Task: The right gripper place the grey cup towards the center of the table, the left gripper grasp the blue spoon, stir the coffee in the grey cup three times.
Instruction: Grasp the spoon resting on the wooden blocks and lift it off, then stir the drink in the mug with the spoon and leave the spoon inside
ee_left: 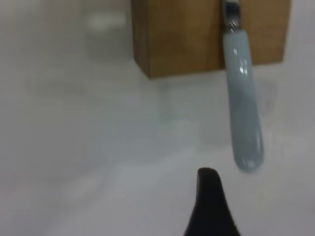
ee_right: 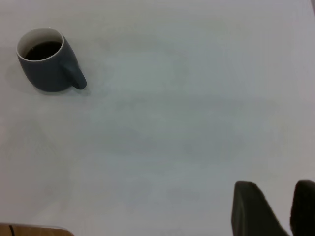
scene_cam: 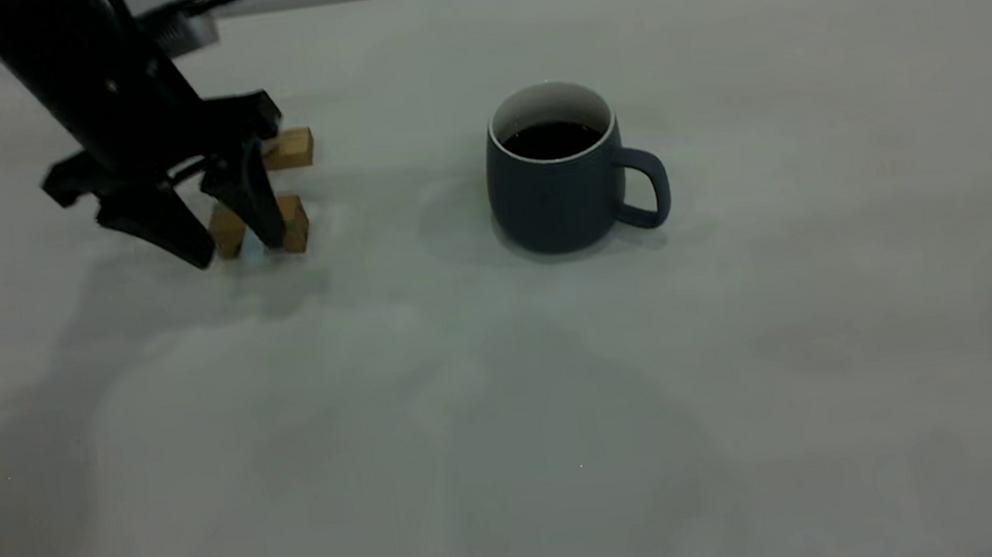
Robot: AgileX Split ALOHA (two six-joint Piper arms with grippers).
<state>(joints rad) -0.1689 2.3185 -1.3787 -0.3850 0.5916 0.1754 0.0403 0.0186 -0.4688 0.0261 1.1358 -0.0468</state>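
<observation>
The cup (scene_cam: 556,180), a rounded slate mug with a white inside and glossy black coffee (scene_cam: 551,139), stands upright near the middle of the table (scene_cam: 513,426), handle turned away from the blocks (scene_cam: 259,227), so the placing looks done. Well to the cup's side the spoon (ee_left: 242,113), smooth pale-blue handle and metal neck, lies propped across a wooden block, probably so fingers can get under it. The left gripper (scene_cam: 235,243) stands over it, fingers spread wide and empty; the right gripper (ee_right: 275,211) hangs well off from the cup, fingers slightly apart, holding nothing.
</observation>
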